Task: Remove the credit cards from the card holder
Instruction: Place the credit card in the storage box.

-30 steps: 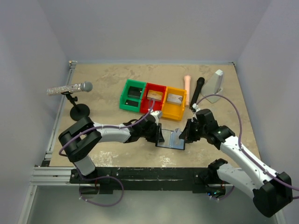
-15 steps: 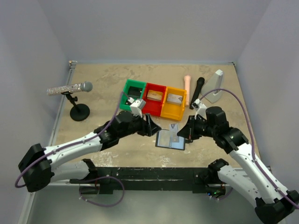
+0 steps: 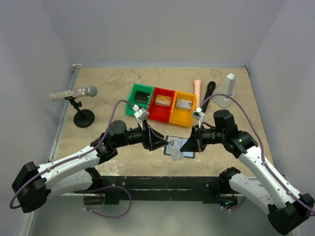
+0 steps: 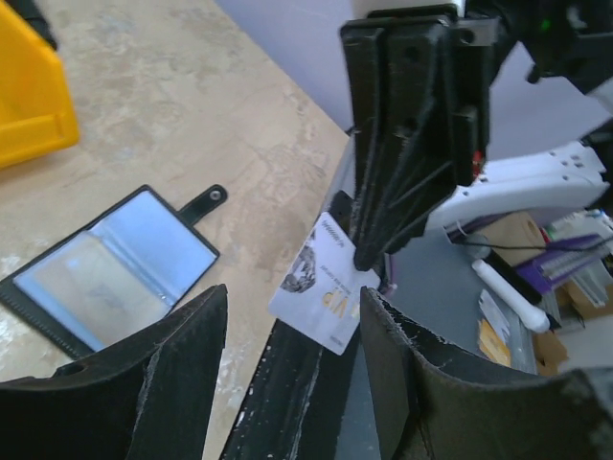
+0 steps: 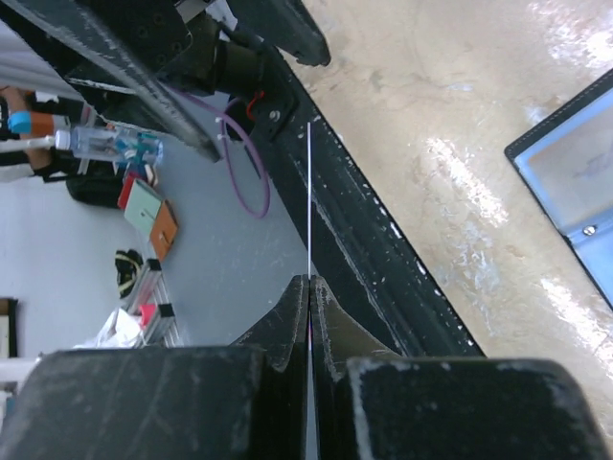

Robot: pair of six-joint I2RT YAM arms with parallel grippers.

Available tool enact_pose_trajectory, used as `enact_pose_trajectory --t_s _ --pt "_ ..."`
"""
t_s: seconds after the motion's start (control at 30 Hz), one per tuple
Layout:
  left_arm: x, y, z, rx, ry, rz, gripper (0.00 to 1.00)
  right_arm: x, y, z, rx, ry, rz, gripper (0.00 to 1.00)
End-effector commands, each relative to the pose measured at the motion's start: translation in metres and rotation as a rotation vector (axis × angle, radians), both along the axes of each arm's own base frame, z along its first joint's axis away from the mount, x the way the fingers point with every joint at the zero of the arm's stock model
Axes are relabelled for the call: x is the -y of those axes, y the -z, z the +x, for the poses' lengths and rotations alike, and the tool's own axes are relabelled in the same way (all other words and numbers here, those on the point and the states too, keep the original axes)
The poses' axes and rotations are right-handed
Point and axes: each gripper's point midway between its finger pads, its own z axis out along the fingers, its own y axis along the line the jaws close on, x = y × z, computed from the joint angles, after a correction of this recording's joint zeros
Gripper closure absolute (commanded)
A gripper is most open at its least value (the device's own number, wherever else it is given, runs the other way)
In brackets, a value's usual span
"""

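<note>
Right hand (image 3: 183,146) was shut tight on a pale card (image 3: 176,152), pinching it by one edge. In its own camera I saw the two fingers (image 5: 287,321) pressed together with the card (image 5: 309,192) standing thin as a line between them. Left hand (image 3: 160,144) faced it from the other side with its fingers (image 4: 182,374) spread apart. They held nothing. From the left camera, the card (image 4: 326,287) hung in the gap between those fingers, and I could not see either one touching it. The right hand (image 4: 369,254) had lifted it up. The card had a dark picture and some gold letters on it.

The wallet (image 3: 172,141) lay open and flat on the table (image 3: 108,88), just beyond the two hands. I could see its pale blue insides and its little black tab (image 4: 206,201). The card was out of the wallet and up in the air.

Behind the wallet sat three joined bins. The red bin (image 3: 156,114) had a tan card (image 3: 164,100) in it. The yellow bin (image 3: 181,117) had a grey card (image 3: 183,103) in it. The green bin (image 3: 132,105) looked dark inside, and I could not tell what lay there.
</note>
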Motion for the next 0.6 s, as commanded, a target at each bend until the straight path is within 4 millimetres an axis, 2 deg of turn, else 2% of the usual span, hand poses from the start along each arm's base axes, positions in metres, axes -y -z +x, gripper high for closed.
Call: enact_pose_trajectory --t_s 0.0,0.17,0.27,0.57 --pt "0.006 -0.049 -0.028 0.154 0.197 -0.120 0.38 -0.007 -0.028 -0.016 0.067 -0.130 0.082 1.00" --pt "0.012 -0.052 -0.045 0.151 0.338 -0.103 0.39 -0.010 -0.032 -0.023 0.070 -0.178 0.096 1.00" --pt "0.015 -0.045 -0.045 0.123 0.355 -0.076 0.40 -0.011 -0.033 -0.028 0.068 -0.203 0.104 1.00" --pt "0.020 -0.042 -0.046 0.105 0.393 -0.072 0.43 -0.013 -0.037 -0.036 0.075 -0.242 0.120 1.00"
